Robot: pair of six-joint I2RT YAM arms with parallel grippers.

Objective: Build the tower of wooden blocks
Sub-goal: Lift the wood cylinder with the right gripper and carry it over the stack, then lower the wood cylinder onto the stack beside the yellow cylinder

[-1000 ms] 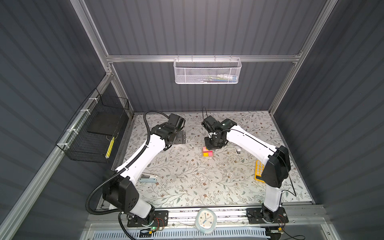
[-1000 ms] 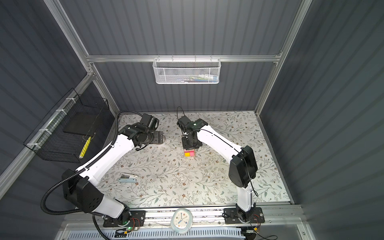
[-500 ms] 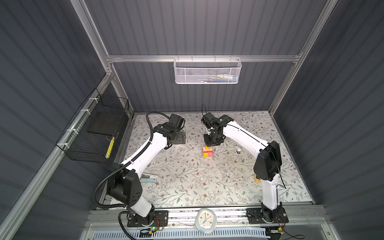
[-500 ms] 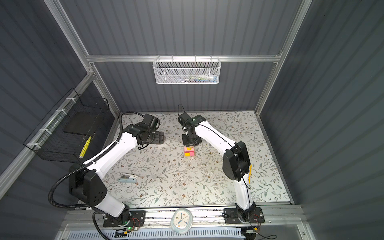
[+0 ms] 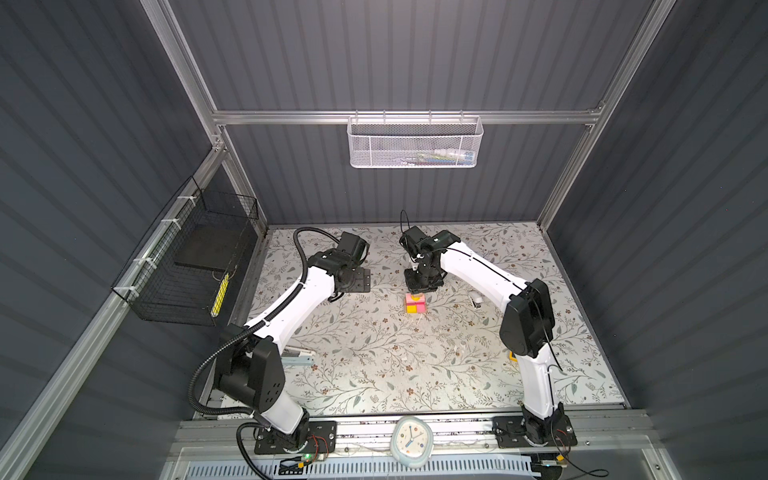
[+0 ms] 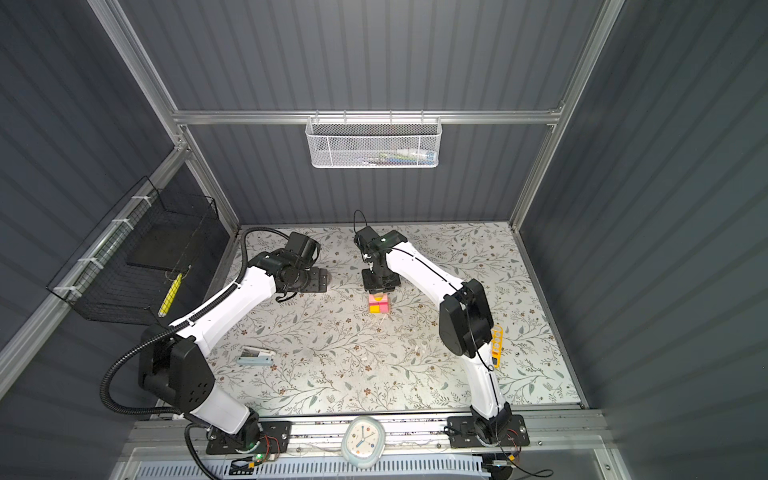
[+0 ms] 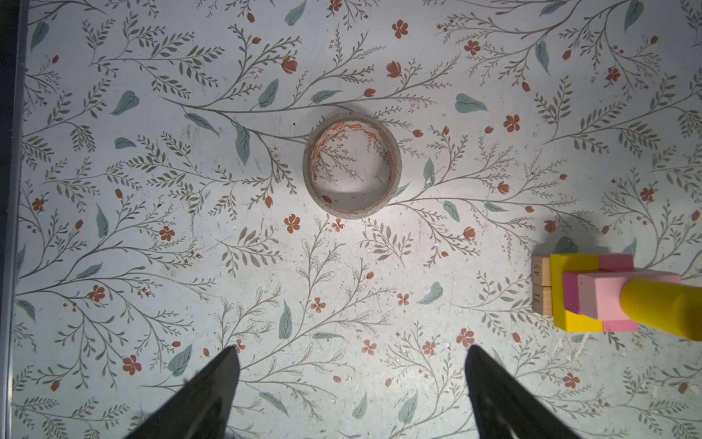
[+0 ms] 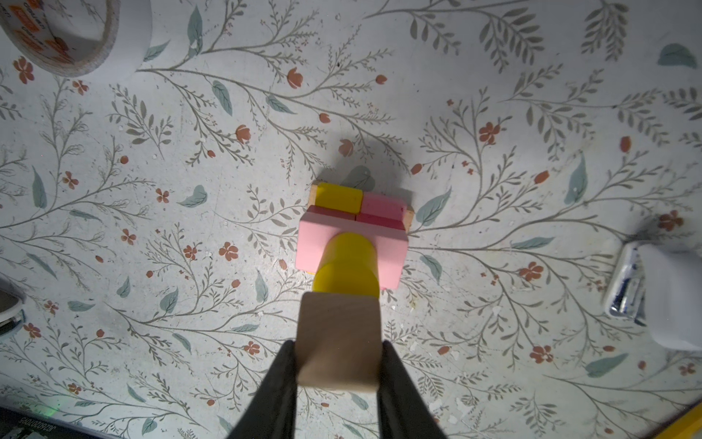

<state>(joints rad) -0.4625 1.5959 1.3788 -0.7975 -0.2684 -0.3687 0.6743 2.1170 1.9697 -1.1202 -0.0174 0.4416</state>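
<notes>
Only two numbers are readable from here, both printed in dark ink on the end faces of the tan blocks (image 7: 541,283) at the foot of the tower (image 7: 592,292). One face says 45, and the face touching it looks like 71. The tape roll (image 7: 352,167) has orange lettering round its inner wall, too small to make out. The clock (image 5: 411,440) on the front rail has marks on its dial that I cannot read.
</notes>
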